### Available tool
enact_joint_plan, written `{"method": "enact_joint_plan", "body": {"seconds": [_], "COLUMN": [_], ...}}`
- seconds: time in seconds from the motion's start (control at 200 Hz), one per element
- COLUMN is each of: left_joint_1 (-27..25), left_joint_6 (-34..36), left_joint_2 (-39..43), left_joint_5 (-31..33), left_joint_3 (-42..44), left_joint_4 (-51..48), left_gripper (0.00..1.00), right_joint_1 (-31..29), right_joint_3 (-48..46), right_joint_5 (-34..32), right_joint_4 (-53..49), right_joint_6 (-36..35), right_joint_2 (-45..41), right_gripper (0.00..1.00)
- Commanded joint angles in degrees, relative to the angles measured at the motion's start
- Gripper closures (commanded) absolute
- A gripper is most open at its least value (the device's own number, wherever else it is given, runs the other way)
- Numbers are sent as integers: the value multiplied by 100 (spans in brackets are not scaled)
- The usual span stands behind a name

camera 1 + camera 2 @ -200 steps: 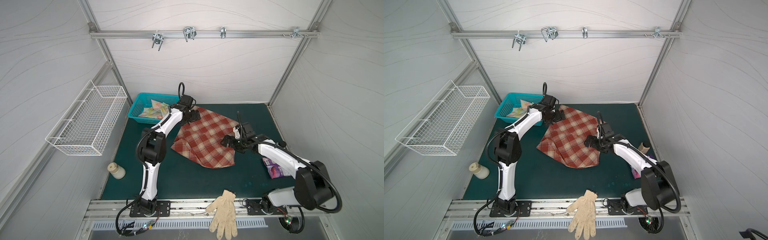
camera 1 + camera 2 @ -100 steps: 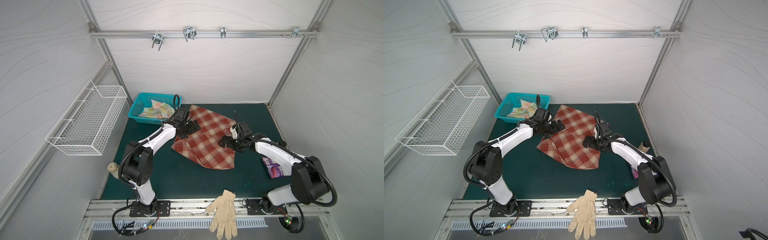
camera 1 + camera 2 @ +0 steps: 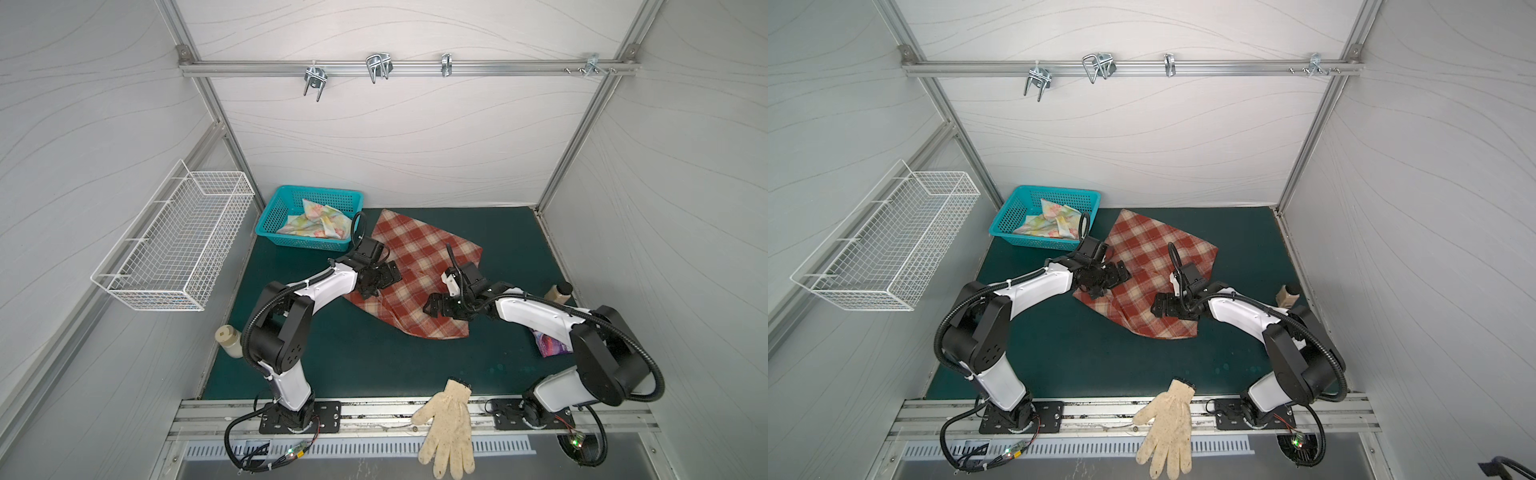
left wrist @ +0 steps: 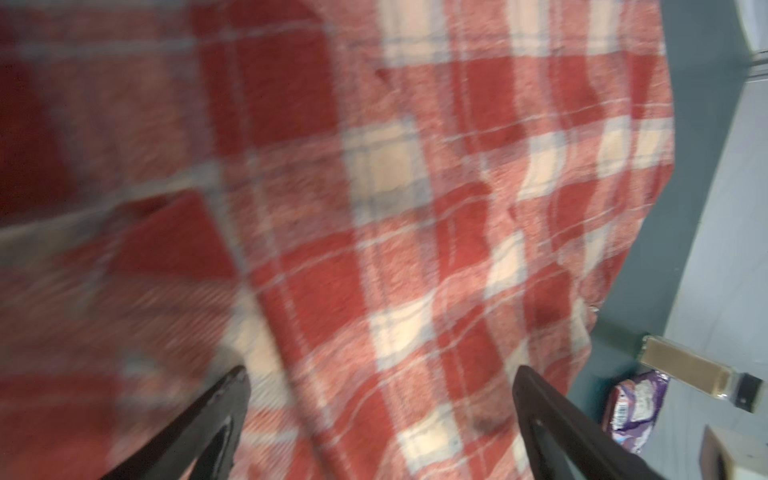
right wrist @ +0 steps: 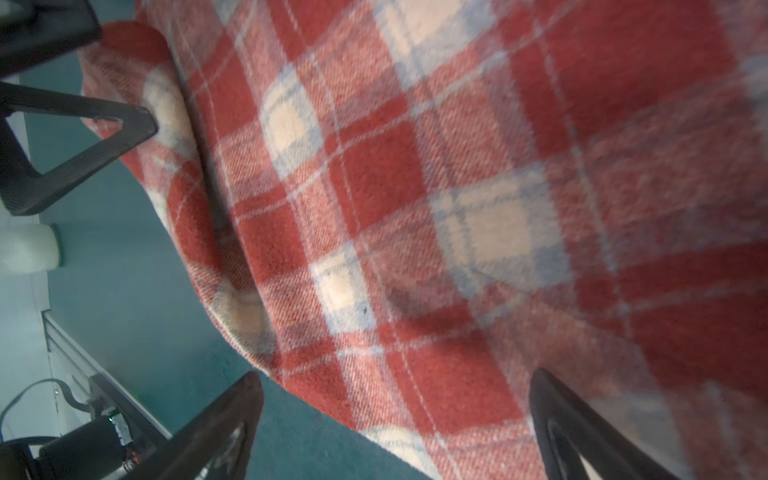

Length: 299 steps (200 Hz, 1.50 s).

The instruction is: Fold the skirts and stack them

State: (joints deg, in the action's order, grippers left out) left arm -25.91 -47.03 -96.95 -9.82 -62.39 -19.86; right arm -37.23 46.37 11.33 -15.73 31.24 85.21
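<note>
Both top views: two skirts — plaid skirt (image 3: pixel 415 257) spread, floral skirt (image 3: pixel 320 222) in basket (image 3: pixel 272 214); left pincer (image 3: pixel 380 282), right pincer (image 3: pixel 436 305) agape, empty

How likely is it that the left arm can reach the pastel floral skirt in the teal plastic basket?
Probably yes: its open fingers sit over the red plaid skirt close to the open basket, and nothing covers the floral skirt.

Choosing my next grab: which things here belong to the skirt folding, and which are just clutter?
Job:
plaid skirt, spread out
floral skirt, crumpled in the teal basket

Lying about:
knitted glove
wire basket
cream bottle
black-capped bottle
purple packet
</note>
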Motion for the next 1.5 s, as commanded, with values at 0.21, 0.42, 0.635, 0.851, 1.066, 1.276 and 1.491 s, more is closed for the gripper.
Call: {"method": "enact_joint_plan", "body": {"seconds": [0.21, 0.42, 0.635, 0.851, 1.066, 1.276, 1.491], "left_joint_1": [96, 251, 262, 262, 258, 253, 252], "left_joint_6": [109, 452, 573, 591, 542, 528, 539], "left_joint_2": [1339, 950, -68, -816, -1093, -1384, -1351], "left_joint_5": [1207, 1793, 1851, 1878, 1931, 1908, 2023], "left_joint_3": [307, -119, -867, -1574, -1851, -2159, -1989], "left_joint_4": [-736, -1536, -1844, -2173, -2416, -2731, -2689], "left_gripper": [1, 2, 6, 9, 14, 18, 22], "right_joint_1": [-448, -765, -909, -952, -970, -1022, -1058], "right_joint_3": [-36, -92, -151, -325, -435, -464, -565], "right_joint_5": [-387, -578, -609, -529, -456, -377, -342], "right_joint_4": [164, 228, 310, 477, 651, 768, 919], "right_joint_6": [-223, -190, -137, -73, 0, 58, 120], "right_joint_2": [101, 5, -120, -167, -186, -146, -113], "right_gripper": [1, 1, 1, 1, 1, 1, 1]}}
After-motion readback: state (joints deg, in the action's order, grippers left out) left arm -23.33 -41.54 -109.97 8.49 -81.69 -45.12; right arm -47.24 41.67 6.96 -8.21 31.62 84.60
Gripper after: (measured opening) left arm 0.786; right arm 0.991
